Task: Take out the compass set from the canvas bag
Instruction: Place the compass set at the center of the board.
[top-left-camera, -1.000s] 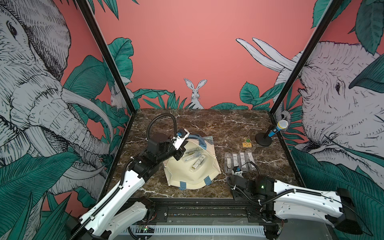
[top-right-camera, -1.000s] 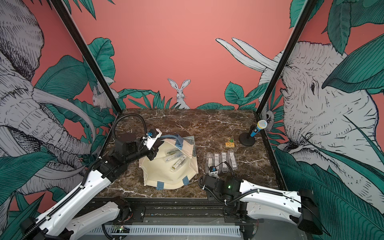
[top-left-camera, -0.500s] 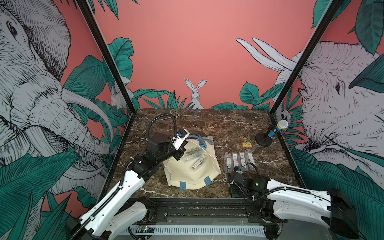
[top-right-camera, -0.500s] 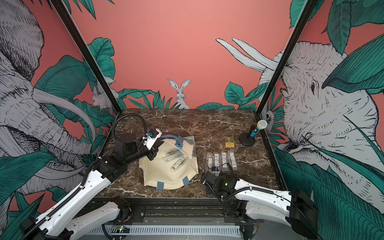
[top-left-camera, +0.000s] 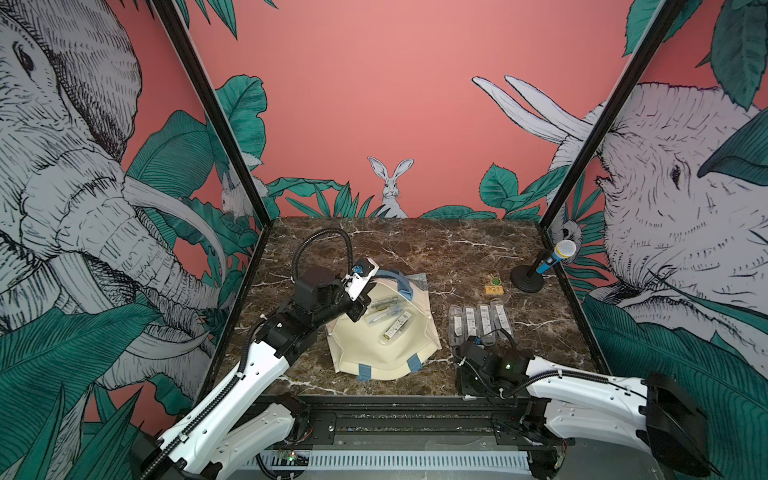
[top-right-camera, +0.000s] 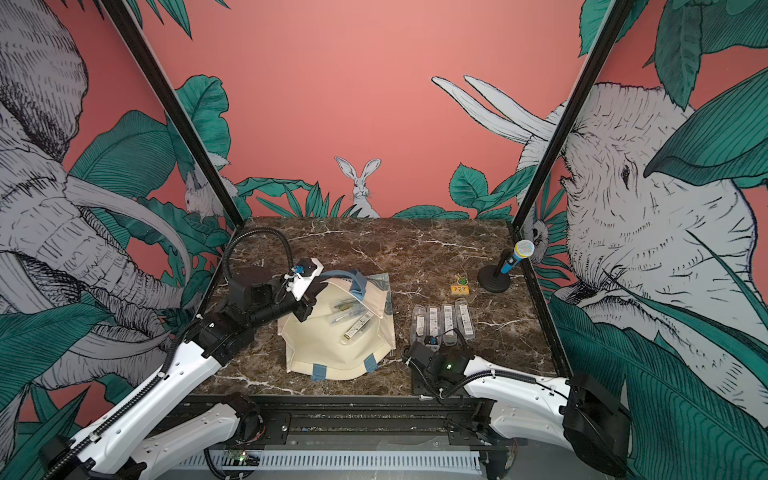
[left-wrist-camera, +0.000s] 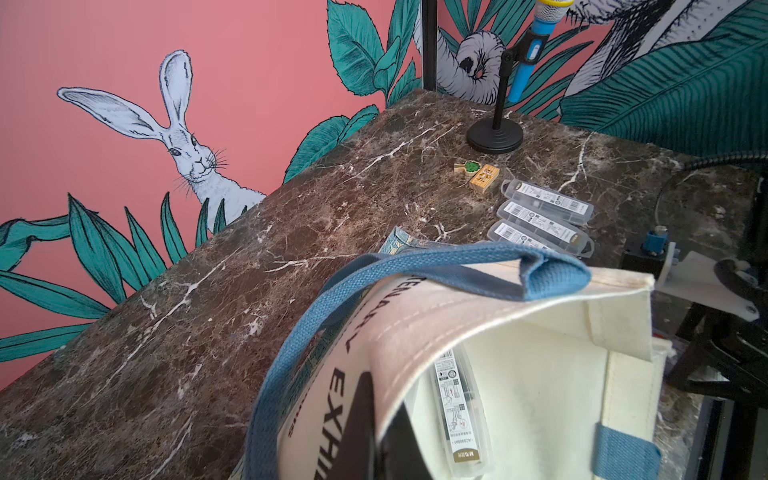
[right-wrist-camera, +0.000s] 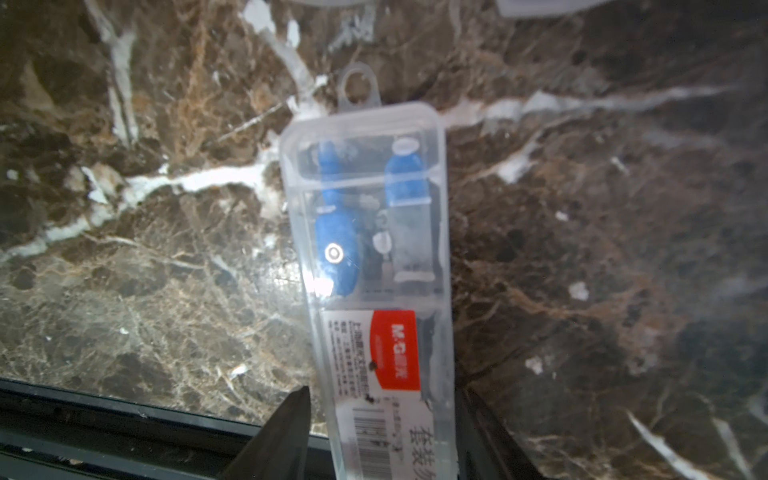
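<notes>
Top views both show the canvas bag (top-left-camera: 376, 365) lying mid-table with its mouth open, several compass sets (top-left-camera: 397, 328) inside, and a row of cases (top-left-camera: 478, 322) on the marble table (top-left-camera: 415, 249) just beside it, the right gripper (top-left-camera: 471, 353) at the row's near end. Left wrist view: the left gripper (left-wrist-camera: 380, 419) is pinched tight on the bag's rim, holding it up. Right wrist view: the right gripper's jaws stand apart, flanking a clear compass set case (right-wrist-camera: 374, 249) flat on the marble.
</notes>
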